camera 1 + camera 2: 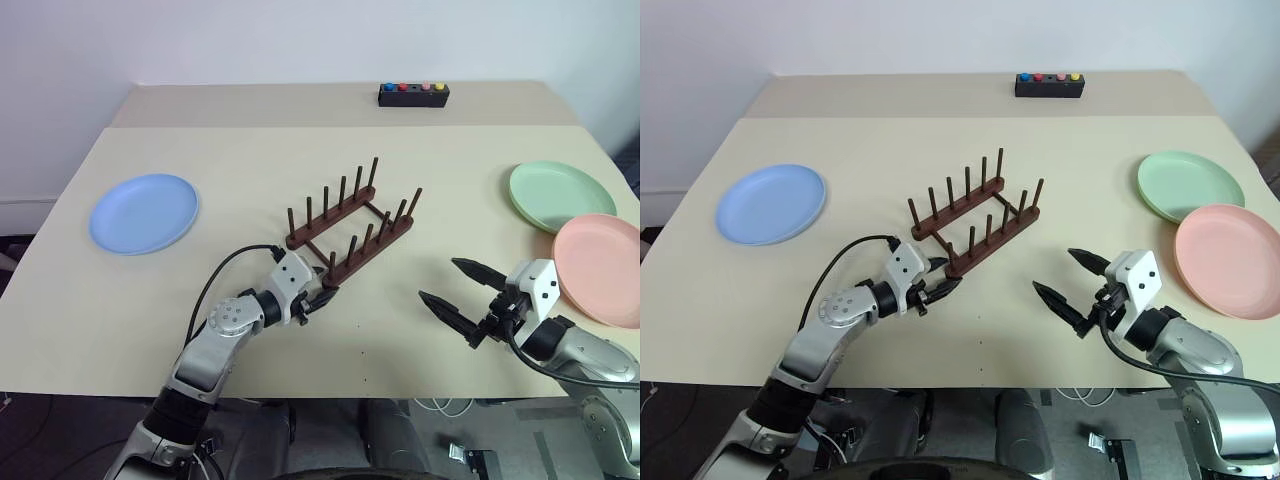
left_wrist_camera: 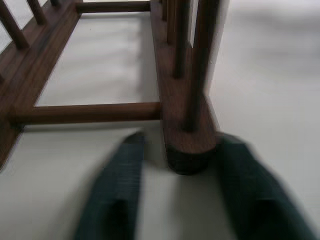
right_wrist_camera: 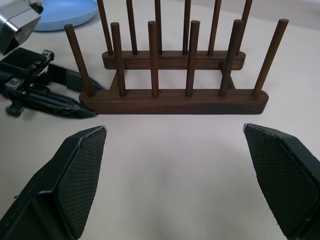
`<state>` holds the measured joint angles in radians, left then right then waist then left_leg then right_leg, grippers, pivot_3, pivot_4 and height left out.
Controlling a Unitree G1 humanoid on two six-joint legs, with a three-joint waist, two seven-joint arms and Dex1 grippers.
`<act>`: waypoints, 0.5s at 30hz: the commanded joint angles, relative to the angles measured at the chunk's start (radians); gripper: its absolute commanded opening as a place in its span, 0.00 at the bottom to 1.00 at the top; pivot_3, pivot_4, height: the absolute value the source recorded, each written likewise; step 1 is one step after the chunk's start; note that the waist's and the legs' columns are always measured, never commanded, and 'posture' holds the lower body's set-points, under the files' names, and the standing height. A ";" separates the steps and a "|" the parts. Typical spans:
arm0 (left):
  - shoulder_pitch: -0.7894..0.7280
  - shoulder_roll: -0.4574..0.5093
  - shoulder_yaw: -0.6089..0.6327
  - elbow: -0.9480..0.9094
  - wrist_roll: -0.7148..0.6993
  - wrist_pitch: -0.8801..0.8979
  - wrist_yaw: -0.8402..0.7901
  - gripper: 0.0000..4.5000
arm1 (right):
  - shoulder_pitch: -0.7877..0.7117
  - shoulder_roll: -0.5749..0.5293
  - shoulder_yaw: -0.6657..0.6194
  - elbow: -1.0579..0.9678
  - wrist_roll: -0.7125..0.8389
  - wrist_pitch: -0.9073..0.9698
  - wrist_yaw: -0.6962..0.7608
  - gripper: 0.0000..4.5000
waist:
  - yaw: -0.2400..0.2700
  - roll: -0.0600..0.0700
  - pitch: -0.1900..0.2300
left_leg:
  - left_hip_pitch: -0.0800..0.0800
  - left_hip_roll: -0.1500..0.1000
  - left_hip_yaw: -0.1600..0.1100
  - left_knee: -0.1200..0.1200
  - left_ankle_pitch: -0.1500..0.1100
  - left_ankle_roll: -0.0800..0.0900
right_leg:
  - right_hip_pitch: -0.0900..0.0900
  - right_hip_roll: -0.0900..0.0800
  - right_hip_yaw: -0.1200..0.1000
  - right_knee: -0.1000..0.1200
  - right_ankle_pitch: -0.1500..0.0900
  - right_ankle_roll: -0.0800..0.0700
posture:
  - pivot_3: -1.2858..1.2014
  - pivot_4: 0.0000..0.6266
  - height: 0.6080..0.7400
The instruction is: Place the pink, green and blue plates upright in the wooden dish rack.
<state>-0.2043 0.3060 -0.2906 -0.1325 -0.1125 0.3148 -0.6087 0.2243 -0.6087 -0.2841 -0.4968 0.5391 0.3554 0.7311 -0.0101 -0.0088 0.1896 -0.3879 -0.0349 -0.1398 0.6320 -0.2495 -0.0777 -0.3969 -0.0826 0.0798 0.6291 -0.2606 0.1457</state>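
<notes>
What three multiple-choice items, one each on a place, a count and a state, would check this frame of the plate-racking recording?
1. Where does the blue plate lie?
A. On the table at the robot's left, apart from the wooden dish rack
B. Upright in the rack
C. Stacked on the pink plate

2. How many plates stand in the rack?
A. Two
B. One
C. None

3. How is the left end effector set?
A. Holding the green plate
B. Its fingers astride the near end of one rack rail
C. Resting on the button box

Answers: 1 A, the blue plate lies flat well left of the rack. 2 C, all pegs are bare; green and pink plates lie flat on the right, overlapping. 3 B, the left wrist view shows a finger on either side of the rail end; the right end effector hangs open.
</notes>
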 commanded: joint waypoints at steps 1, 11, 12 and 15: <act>0.000 -0.004 -0.013 0.015 0.002 -0.010 -0.019 0.16 | 0.005 0.001 -0.005 -0.038 0.002 -0.018 0.000 1.00 | 0.000 0.000 0.000 | 0.000 0.000 0.000 0.000 0.000 0.000 | 0.000 0.000 0.000 0.000 0.000 0.000 | 0.52 0.24 1.00; -0.151 0.068 -0.060 0.140 -0.068 -0.119 -0.352 0.16 | 0.067 -0.064 0.015 -0.035 -0.028 0.000 0.060 1.00 | 0.002 0.000 0.000 | 0.000 0.000 0.000 0.000 0.000 0.000 | 0.000 0.000 0.000 0.000 0.000 0.000 | 0.52 0.24 1.00; -0.173 0.068 -0.059 0.166 -0.077 -0.130 -0.385 0.16 | 0.070 -0.067 0.012 -0.027 -0.028 -0.002 0.062 1.00 | 0.000 0.000 0.000 | 0.000 0.000 0.000 0.000 0.000 0.000 | 0.000 0.000 -0.001 0.000 0.000 0.000 | 0.52 0.24 1.00; -0.264 0.058 -0.074 0.270 -0.083 -0.177 -0.495 0.16 | 0.076 -0.067 -0.006 -0.016 -0.030 -0.012 0.062 1.00 | -0.002 0.000 0.000 | 0.000 0.000 0.000 0.000 0.000 0.000 | 0.000 0.000 0.000 0.000 0.000 0.000 | 0.52 0.24 1.00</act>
<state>-0.4315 0.3732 -0.3504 0.1109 -0.1732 0.1792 -1.0348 0.3030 -0.6673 -0.2640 -0.5025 0.5130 0.3628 0.7912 -0.0120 -0.0090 0.1897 -0.3881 -0.0351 -0.1398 0.6324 -0.2494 -0.0776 -0.3968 -0.0825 0.0794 0.6291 -0.2608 0.1452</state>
